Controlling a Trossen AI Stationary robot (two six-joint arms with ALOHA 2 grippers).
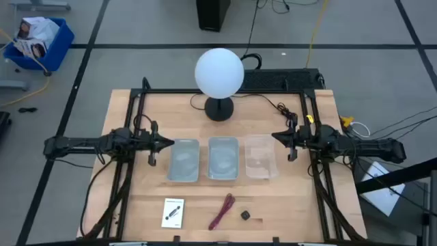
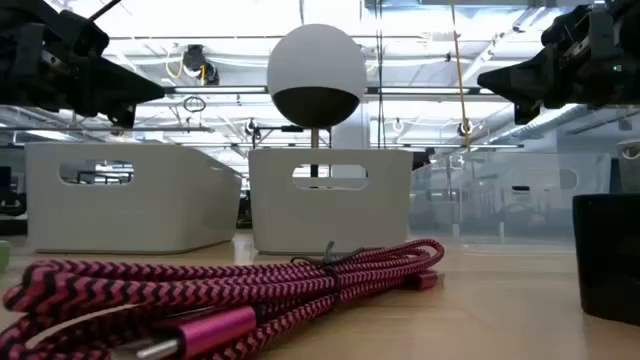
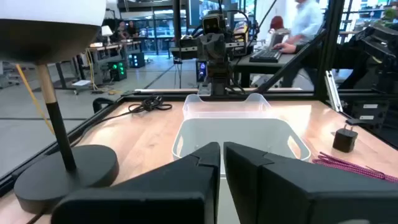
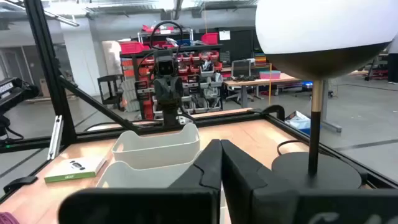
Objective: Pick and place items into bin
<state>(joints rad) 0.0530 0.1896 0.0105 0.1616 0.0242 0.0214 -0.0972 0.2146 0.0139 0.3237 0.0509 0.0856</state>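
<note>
A white card with a black pen-like mark (image 1: 173,212), a dark red cord bundle (image 1: 221,211) and a tiny black cube (image 1: 245,215) lie near the table's front edge. The cord (image 2: 220,285) fills the low view and the cube (image 2: 607,255) shows at its right. Three bins stand in a row at mid table: two grey (image 1: 184,160) (image 1: 223,158) and one clear (image 1: 261,156). My left gripper (image 1: 171,143) hovers shut left of the bins. My right gripper (image 1: 275,137) hovers shut right of them. Both are empty.
A lamp with a white globe (image 1: 219,74) stands on a black base (image 1: 219,108) behind the bins. Black frame rails (image 1: 130,130) run along both table sides. Free wood lies between the bins and the items.
</note>
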